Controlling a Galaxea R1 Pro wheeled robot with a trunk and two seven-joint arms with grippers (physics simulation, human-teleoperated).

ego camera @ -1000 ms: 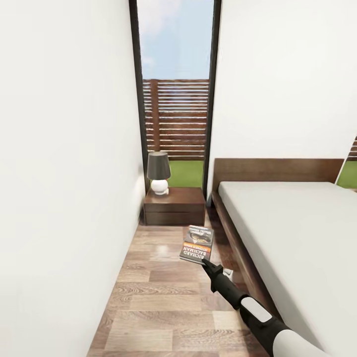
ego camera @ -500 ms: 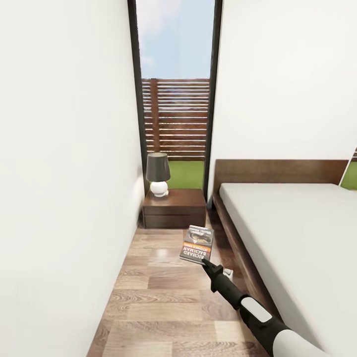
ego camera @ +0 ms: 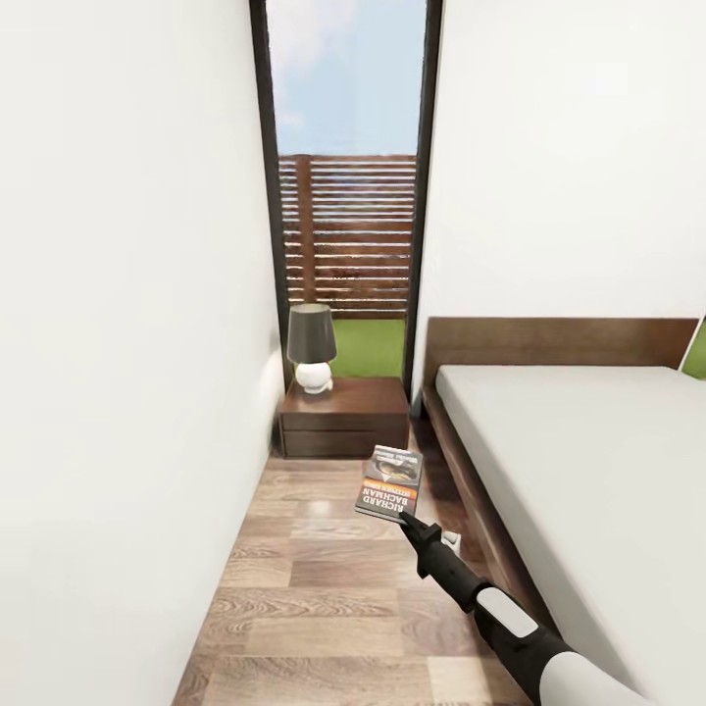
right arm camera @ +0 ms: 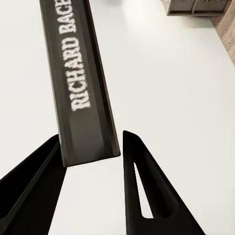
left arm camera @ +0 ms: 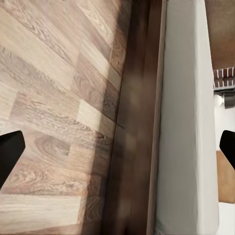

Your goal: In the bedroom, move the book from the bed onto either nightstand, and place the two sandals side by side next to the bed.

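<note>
My right gripper (ego camera: 404, 518) is shut on the book (ego camera: 390, 482), a thin dark paperback with white and orange lettering, held out above the wood floor between the wall and the bed (ego camera: 588, 461). In the right wrist view the book's spine (right arm camera: 81, 83) stands clamped between the two black fingers (right arm camera: 142, 186). Ahead, the dark-brown nightstand (ego camera: 345, 417) with its black-shaded lamp (ego camera: 311, 348) stands below the tall window, left of the headboard. My left gripper (left arm camera: 117, 152) is open, hanging over the floor and the bed frame (left arm camera: 134, 122). The sandals are out of view.
A white wall (ego camera: 127, 343) closes in the left side of a narrow floor strip (ego camera: 324, 598). The bed's dark frame (ego camera: 471, 490) borders that strip on the right. A black-framed window (ego camera: 343, 196) rises behind the nightstand.
The view has crept forward, so the nightstand and lamp look slightly nearer and larger. The right arm and book keep the same place in the picture.
</note>
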